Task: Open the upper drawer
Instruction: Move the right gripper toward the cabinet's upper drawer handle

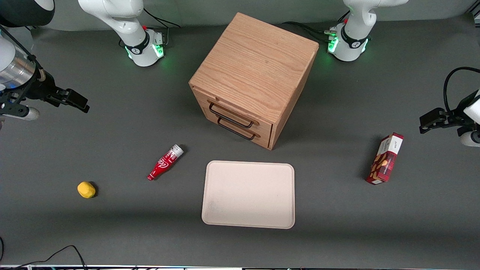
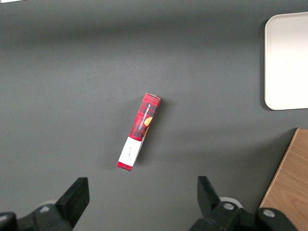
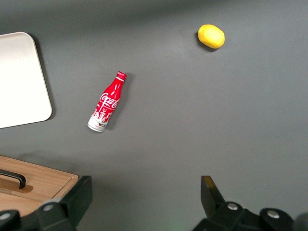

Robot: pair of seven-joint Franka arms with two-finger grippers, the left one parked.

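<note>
From the front, your cabinet (image 1: pixel 255 75) stands mid-bench, turned so its drawer face angles toward the working arm's end. The upper drawer (image 1: pixel 234 112) sits flush and shut, its black handle (image 1: pixel 230 115) just above the lower drawer's handle (image 1: pixel 237 129). That turn should give you a fairly direct line of approach from the side. Your pincer (image 1: pixel 69 99) hangs well apart from the cabinet, above bare bench (image 1: pixel 112 225), with nothing in it. A tray (image 1: pixel 248 194) lies nearer the camera than the cabinet, a red bottle (image 1: pixel 165 162) beside it, a yellow lump (image 1: pixel 86 189) farther toward the working arm's end, and a red box (image 1: pixel 386 159) toward the parked arm's end.

The left wrist view shows the box (image 2: pixel 139 131), a tray corner (image 2: pixel 287 60) and a cabinet corner.

In the right wrist view, the pincer (image 3: pixel 147 197) is spread wide, looking down on the bottle (image 3: pixel 108 101) and lump (image 3: pixel 211 36). A cabinet corner (image 3: pixel 38 180) and a handle end (image 3: pixel 13 177) show, so you likely have to swing across and drop level with the upper handle.
</note>
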